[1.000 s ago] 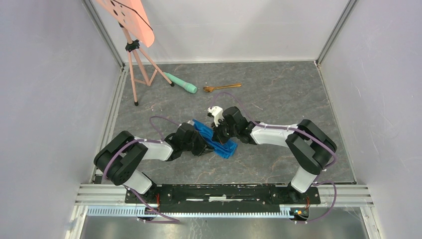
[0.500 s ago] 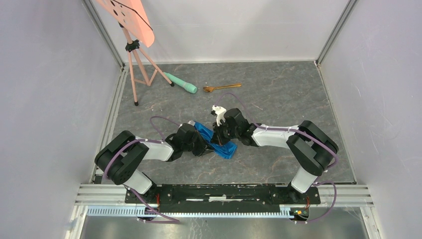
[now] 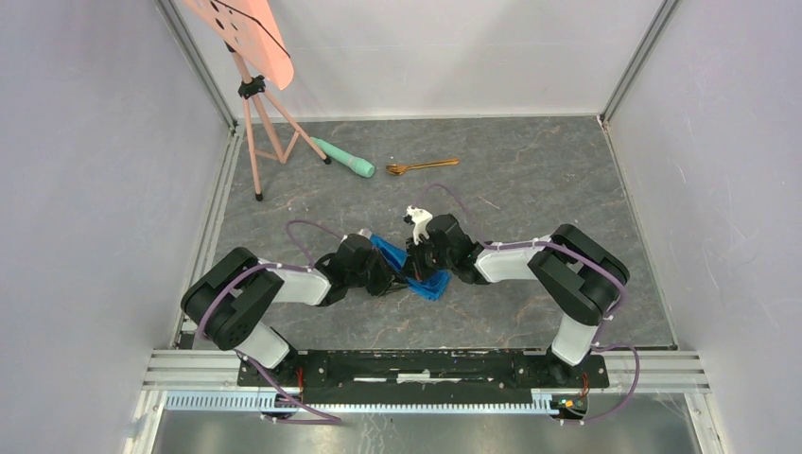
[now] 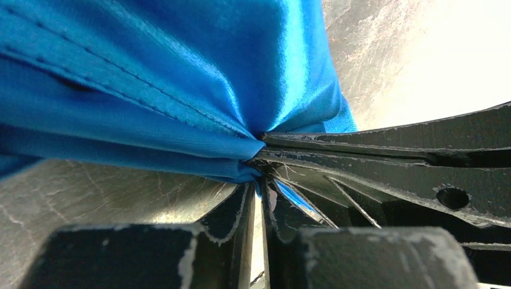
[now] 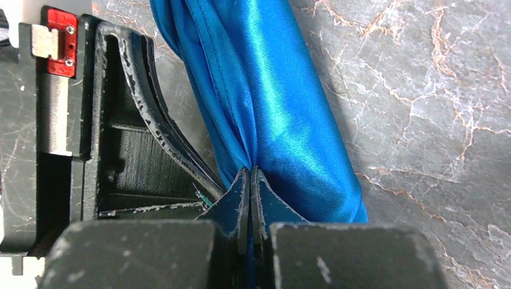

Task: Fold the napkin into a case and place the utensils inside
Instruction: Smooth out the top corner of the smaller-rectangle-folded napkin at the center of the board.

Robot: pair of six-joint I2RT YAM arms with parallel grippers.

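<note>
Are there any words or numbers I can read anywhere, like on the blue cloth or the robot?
None can be read. The napkin is plain blue. The utensils and the green cylinder show no lettering at this size. The red tab shows only screws.

Black-jointed white arms (image 3: 295, 287) carry purple cables (image 3: 303, 224) and scuffed black claws (image 5: 250, 173).

Grey marbled tabletop (image 3: 549, 199) w/ pale veins, evenly lit; bright glare patch in left wrist view. Plain pale-lilac back wall (image 3: 444, 47), left wall (image 3: 85, 189), right wall (image 3: 738, 189), joined by alu corner posts (image 3: 197, 61). Alu rail (image 3: 189, 359) along near edge. Pink tripod (image 3: 253, 123) stands far-left, carrying tilted salmon panel (image 3: 248, 33) w/ holes.
</note>
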